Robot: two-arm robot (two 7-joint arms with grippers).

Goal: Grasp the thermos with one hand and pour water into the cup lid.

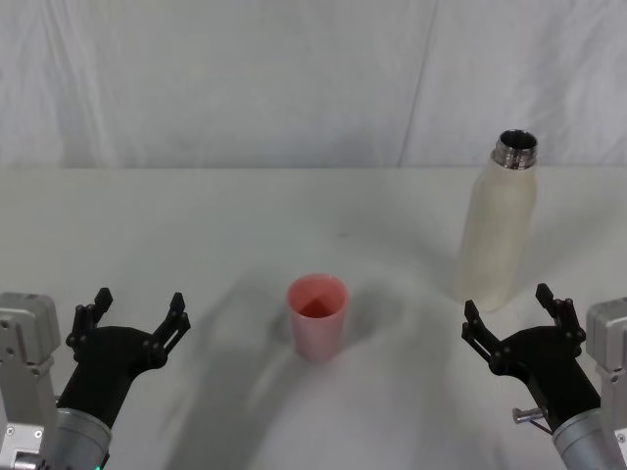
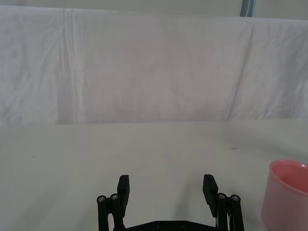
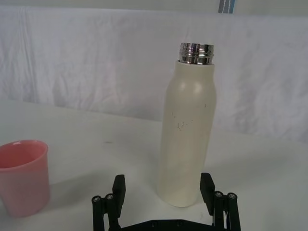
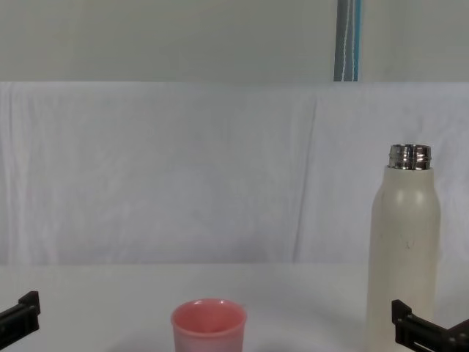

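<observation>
While the thermos (image 1: 501,227) stands upright at 2 o'clock from the cup lid (image 1: 316,315), the right gripper (image 1: 514,321), fingers spread, sits just short of it and the left gripper (image 1: 134,321), fingers spread, rests at 9 o'clock.

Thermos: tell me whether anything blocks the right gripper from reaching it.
Nothing visible does. The right gripper is open and sits just in front of the thermos, with bare table between them. The cup lid stands off to the left.
</observation>
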